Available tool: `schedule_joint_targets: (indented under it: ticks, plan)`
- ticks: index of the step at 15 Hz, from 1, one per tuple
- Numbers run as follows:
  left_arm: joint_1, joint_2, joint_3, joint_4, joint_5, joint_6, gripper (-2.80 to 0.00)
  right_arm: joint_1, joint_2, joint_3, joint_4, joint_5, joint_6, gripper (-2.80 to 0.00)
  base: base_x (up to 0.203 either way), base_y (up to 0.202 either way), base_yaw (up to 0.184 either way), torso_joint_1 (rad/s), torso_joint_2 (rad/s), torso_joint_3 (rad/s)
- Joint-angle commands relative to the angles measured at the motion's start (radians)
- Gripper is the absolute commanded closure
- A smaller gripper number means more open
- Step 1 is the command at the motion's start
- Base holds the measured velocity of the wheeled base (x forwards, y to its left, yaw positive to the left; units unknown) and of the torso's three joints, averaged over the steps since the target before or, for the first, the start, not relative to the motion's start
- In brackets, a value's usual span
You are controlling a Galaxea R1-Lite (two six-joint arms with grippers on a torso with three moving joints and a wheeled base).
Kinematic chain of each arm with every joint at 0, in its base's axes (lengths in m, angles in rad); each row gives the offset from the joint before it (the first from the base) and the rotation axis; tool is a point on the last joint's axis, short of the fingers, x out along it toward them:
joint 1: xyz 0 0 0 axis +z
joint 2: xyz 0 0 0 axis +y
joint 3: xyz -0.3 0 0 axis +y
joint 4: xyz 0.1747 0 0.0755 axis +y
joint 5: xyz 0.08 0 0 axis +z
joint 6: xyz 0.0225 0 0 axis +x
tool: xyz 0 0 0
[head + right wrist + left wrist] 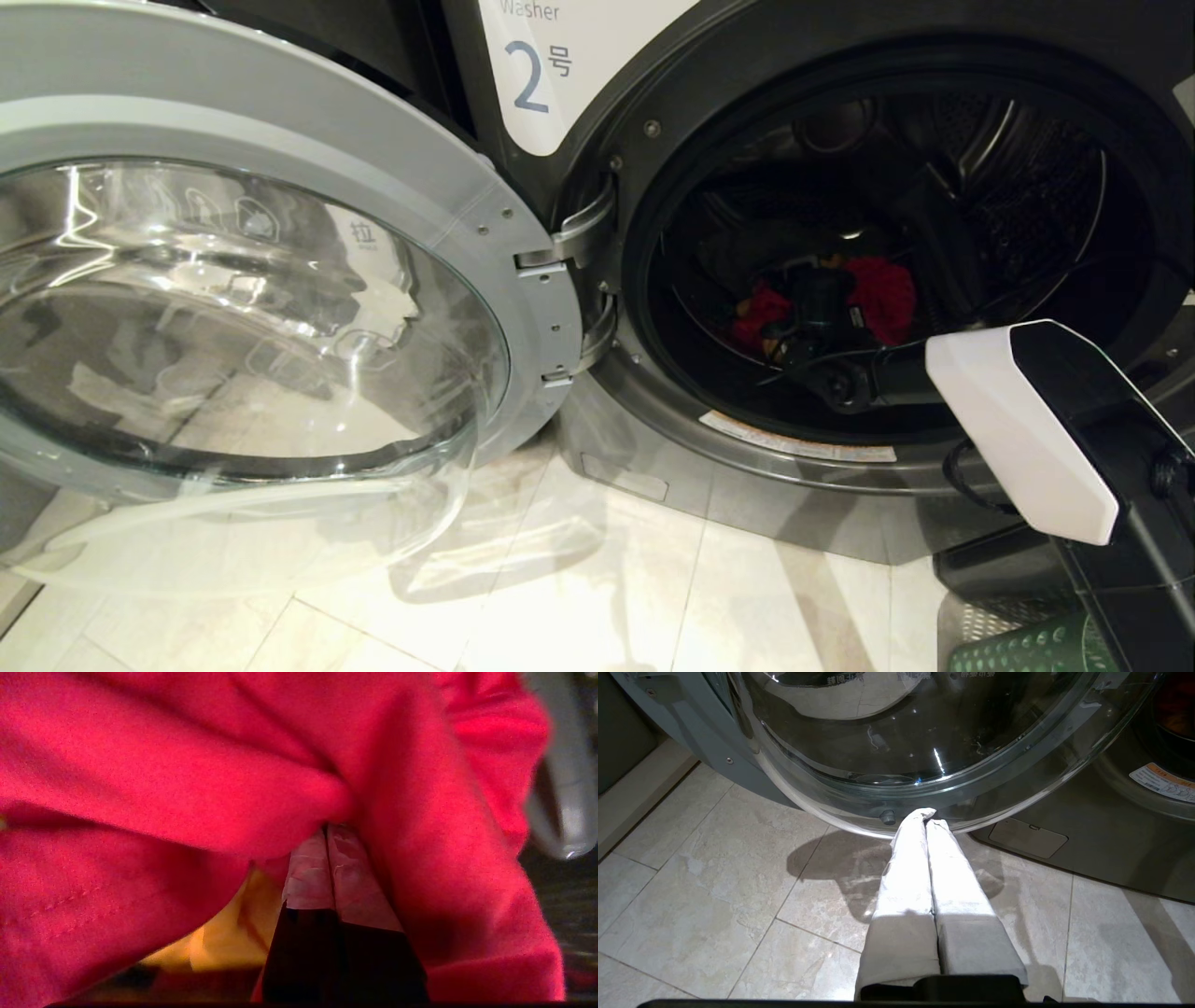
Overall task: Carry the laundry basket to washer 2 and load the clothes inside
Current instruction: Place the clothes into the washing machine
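Washer 2 [537,75] stands in front of me, its round glass door [233,308] swung wide open to the left. My right arm reaches into the dark drum. There my right gripper [328,828] is shut, its tips pinched into a fold of the bright red garment [187,765]; red cloth [882,294] shows on both sides of the wrist. A yellow-orange garment [224,942] lies under the red one. A corner of the green laundry basket [1018,649] shows on the floor at the lower right. My left gripper [927,815] is shut and empty, low beneath the open door.
The open door's glass bowl [896,742] hangs just beyond the left fingertips, over pale floor tiles [714,896]. A grey drum paddle [560,788] stands close beside the red cloth. The washer's grey lower panel [747,485] faces me.
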Motion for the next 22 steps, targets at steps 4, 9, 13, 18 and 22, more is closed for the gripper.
schedule_joint_targets:
  ticks: [4, 9, 13, 18, 22]
  plan:
    - [0.0, 0.002, 0.04, -0.001, 0.001, -0.001, 0.0, -0.005, 0.023, -0.015, -0.297, 0.006, -0.105, 0.0, 0.0, 0.0, 0.0, 0.0, 0.0, 0.0]
    - [0.0, 0.002, 0.04, -0.001, 0.001, -0.001, 0.0, 0.037, -0.12, 0.137, -0.237, 0.124, 0.055, 0.0, 0.0, 0.0, 0.0, 0.0, 0.0, 0.0]
    - [0.0, 0.002, 0.04, -0.001, 0.001, 0.001, 0.0, 0.11, -0.357, 0.367, -0.065, 0.198, 0.233, 0.0, 0.0, 0.0, 0.0, 0.0, 0.0, 0.0]
    - [0.0, 0.002, 0.04, -0.001, 0.001, -0.001, 0.0, 0.214, -0.665, 0.73, -0.056, 0.256, 0.339, 0.0, 0.0, 0.0, 0.0, 0.0, 0.0, 0.0]
    - [0.0, 0.002, 0.04, -0.001, 0.001, -0.001, 0.0, 0.273, -0.983, 1.041, -0.024, 0.311, 0.346, 0.0, 0.0, 0.0, 0.0, 0.0, 0.0, 0.0]
